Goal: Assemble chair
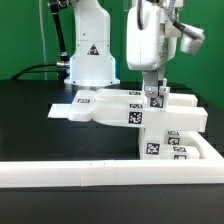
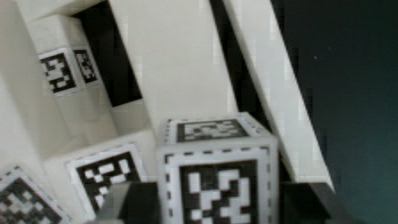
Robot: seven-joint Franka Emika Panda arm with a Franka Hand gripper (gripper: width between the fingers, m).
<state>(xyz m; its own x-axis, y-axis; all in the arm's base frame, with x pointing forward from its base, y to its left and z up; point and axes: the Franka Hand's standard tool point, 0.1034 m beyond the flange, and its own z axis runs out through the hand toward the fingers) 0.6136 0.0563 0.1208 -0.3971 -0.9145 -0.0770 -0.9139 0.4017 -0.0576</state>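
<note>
The white chair parts (image 1: 150, 120) lie grouped on the black table, each carrying small black-and-white tags. A flat panel (image 1: 90, 108) reaches toward the exterior view's left. Blocky tagged pieces (image 1: 175, 135) stack at the right. My gripper (image 1: 155, 99) comes down from above onto the middle of the group. In the wrist view a narrow tagged white chair block (image 2: 214, 165) stands between my two dark fingers (image 2: 139, 203), with the gripper (image 2: 217, 208) closed against its sides. Long white chair bars (image 2: 169, 70) run away behind it.
A long low white border rail (image 1: 100, 176) runs along the front of the table. The robot's white base (image 1: 90, 55) stands at the back, with cables to its left. Black table (image 1: 30, 120) lies left of the parts.
</note>
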